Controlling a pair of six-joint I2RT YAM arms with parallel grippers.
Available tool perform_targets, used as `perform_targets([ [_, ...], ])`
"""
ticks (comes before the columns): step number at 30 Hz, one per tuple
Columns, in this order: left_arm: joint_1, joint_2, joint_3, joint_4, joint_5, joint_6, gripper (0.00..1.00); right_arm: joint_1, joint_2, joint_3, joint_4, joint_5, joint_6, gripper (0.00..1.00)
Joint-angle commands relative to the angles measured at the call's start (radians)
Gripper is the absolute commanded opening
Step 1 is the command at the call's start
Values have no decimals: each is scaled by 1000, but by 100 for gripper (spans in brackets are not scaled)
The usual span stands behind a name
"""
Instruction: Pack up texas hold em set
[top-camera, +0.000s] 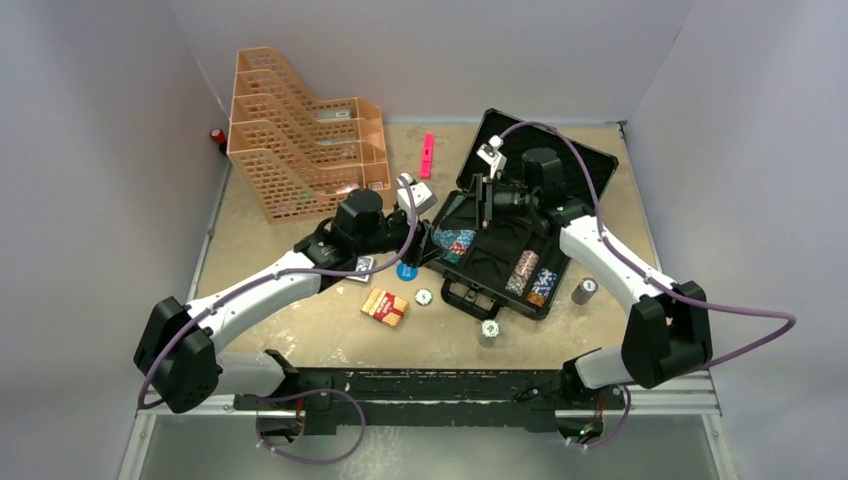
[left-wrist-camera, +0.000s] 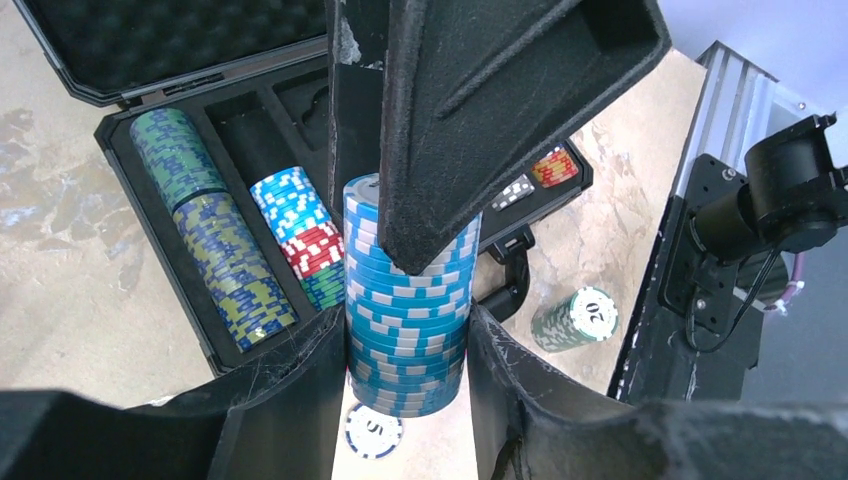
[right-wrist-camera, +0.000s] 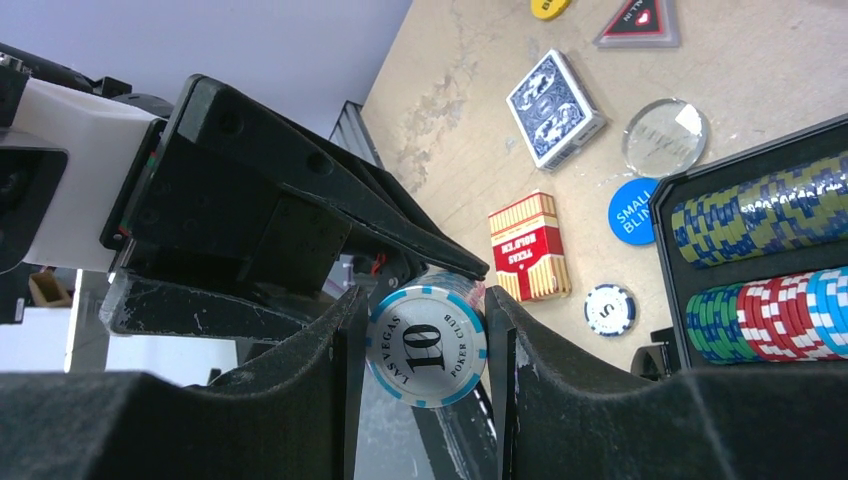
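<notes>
On the mottled beige tabletop (top-camera: 300, 325), pale walls (top-camera: 100, 120) round it, the open black case (left-wrist-camera: 120, 190) sits diagonal, lid at the back. Light-blue chip stack (left-wrist-camera: 405, 300) is up off the table beside the case, long axis along the fingers, "10" face twd right cam. Left gripper (left-wrist-camera: 408, 335) & right gripper (right-wrist-camera: 425, 300) both clamp it.

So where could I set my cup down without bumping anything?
Bare table runs along the front, between the red card deck and the arm bases, and at the back around the pink marker. It's crowded at the black case, where left claw and right claw grip one blue chip stack.
</notes>
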Motion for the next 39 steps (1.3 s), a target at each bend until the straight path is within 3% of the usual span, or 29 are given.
perform_targets([
  [1, -16, 13, -15, 116, 10, -71, 38, 5, -65, 4, 55, -54, 45, 28],
  [5, -23, 31, -6, 115, 23, -74, 48, 5, -70, -7, 77, -58, 68, 28],
  [10, -25, 42, -12, 139, 6, -80, 47, 5, -77, -18, 96, -58, 88, 28],
  [11, -26, 44, -9, 135, 9, -72, 40, 5, -78, -18, 98, -56, 92, 28],
  [14, -26, 31, -6, 118, -32, -34, 1, 5, -80, -16, 85, -28, 81, 33],
  [15, -26, 25, -5, 114, -56, -30, 0, 5, -84, -13, 73, -4, 75, 39],
  [18, -26, 8, -7, 122, -129, -55, 0, -3, -101, 10, 17, 145, 46, 57],
  [20, -27, 12, 2, 125, -203, -125, 0, -11, -114, 44, -47, 286, 9, 64],
  [25, -26, 119, 187, -86, -316, -248, 0, -21, -147, 136, -228, 869, 30, 66],
  [28, -26, 217, 301, -181, -325, -253, 0, -27, -213, 115, -254, 1075, 57, 66],
  [39, -27, 603, 758, -371, -359, -231, 0, -32, -501, -70, -257, 1332, 152, 65],
])
